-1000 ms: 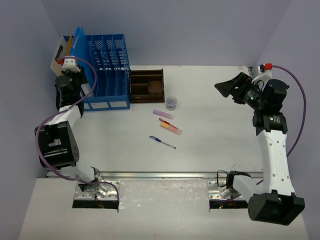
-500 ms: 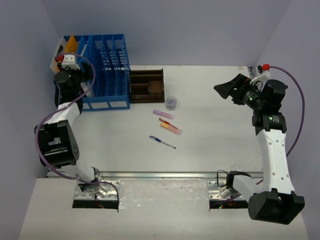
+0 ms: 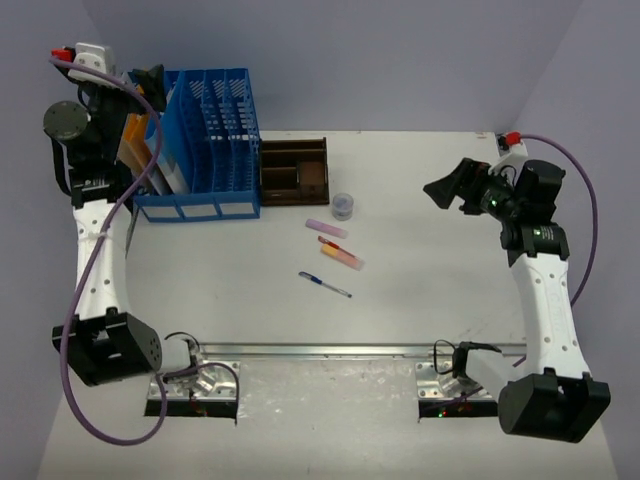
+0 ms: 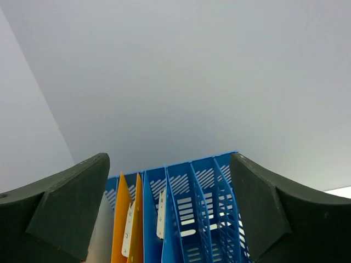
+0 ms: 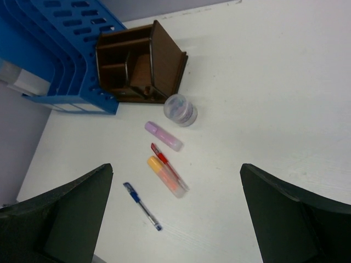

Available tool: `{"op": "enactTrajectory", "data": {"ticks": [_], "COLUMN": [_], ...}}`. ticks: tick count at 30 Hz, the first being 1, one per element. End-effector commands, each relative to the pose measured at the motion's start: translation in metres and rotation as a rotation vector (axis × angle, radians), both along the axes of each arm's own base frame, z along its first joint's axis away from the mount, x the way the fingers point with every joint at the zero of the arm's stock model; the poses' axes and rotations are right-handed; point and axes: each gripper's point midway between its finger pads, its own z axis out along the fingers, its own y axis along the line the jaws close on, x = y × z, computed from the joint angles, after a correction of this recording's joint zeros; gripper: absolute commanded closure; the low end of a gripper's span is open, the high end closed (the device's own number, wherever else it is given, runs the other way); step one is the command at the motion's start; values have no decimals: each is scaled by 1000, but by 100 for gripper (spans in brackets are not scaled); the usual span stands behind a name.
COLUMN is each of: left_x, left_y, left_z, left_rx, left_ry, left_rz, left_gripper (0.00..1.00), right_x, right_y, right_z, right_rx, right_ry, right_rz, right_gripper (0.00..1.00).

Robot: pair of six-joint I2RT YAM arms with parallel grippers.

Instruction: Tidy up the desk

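left gripper (image 3: 150, 78) is at the upper left of the top view, above the blue file rack (image 3: 205, 130). its fingers are spread wide with nothing between them, orange folders (image 4: 127, 224) sit in the slots below. right gripper (image 3: 452, 186) is at centre right, fingers also spread wide and empty, looking down at the desk (image 3: 430, 280). the desk fills the middle of the frame. loose on it, mid-frame: small jar (image 3: 343, 205), purple highlighter (image 3: 326, 228), red pen (image 3: 328, 241), orange highlighter (image 3: 342, 258), blue pen (image 3: 325, 285). brown tray (image 3: 294, 172) is just right of the rack. the pens lie left and lower of the right fingers, long axes running upper left to lower right. i judge the right arm nearer, likely picks next.
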Motion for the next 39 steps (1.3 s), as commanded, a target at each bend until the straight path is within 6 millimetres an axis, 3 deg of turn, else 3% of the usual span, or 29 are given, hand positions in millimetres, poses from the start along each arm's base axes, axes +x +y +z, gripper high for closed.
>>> {"op": "enactTrajectory", "data": {"ticks": [1,2,3,4,5,6,8,9,10,11,13,14,17,19,20,22,23,25,27,31,39], "left_x": [-26,-30,-33,-43,-48,-53,-62,-70,-76,-82,-94,-100,-111,-116,-117,-123,-128,-133,-138,-140,-139], "left_y": [-17,-22,-26,-32,-41,-56,-88,-100,-128,-134,-154,-155,-156,-157,-156,-157,-158,-159,-159,-156,-157], "left_z": [-3,-8,-27,-29,-37,-71,-98,-129,-146,-180,-203,-226,-251,-252,-258,-257,-262,-273,-278,-283,-288], "left_rx": [38,47,34,35,42,26,33,50,81,120,156,135,72,47,9,-21,-54,-90,-101,-120,-146], "left_ry": [106,127,178,185,203,302,383,467,506,577,613,668,740,733,741,730,748,781,791,792,787], "left_rz": [-59,-81,-101,-121,-161,-234,-322,-348,-414,-412,-443,-448,-445,-444,-430,-428,-429,-426,-423,-399,-395], "left_gripper": [10,9,9,8,0,0,0,0,0,0,0,0,0,0,0,0,0,0,0,0,0], "right_x": [3,3,2,2,3,1,1,1,0,0,5,9,25,40,45,64,68,85,91,110,138], "right_y": [0,-1,1,3,4,9,14,18,27,40,41,51,63,71,79,87,96,105,117,137,159], "right_z": [-17,-23,-27,-31,-41,-48,-70,-79,-87,-99,-112,-120,-138,-138,-155,-156,-167,-167,-183,-191,-216], "right_rx": [-125,-159,-177,-194,-232,-257,-313,-347,-384,-404,-495,-521,-578,-585,-597,-615,-623,-630,-645,-650,-696], "right_ry": [7,10,14,22,36,67,138,167,177,221,227,227,264,273,313,294,304,265,280,264,237], "right_rz": [49,60,76,89,113,136,197,215,264,315,330,356,389,395,416,398,412,398,416,425,424], "right_gripper": [1,3,5,6,7,10,11,12,12,12,13,13,14,15,15,15,15,15,15,16,15]}}
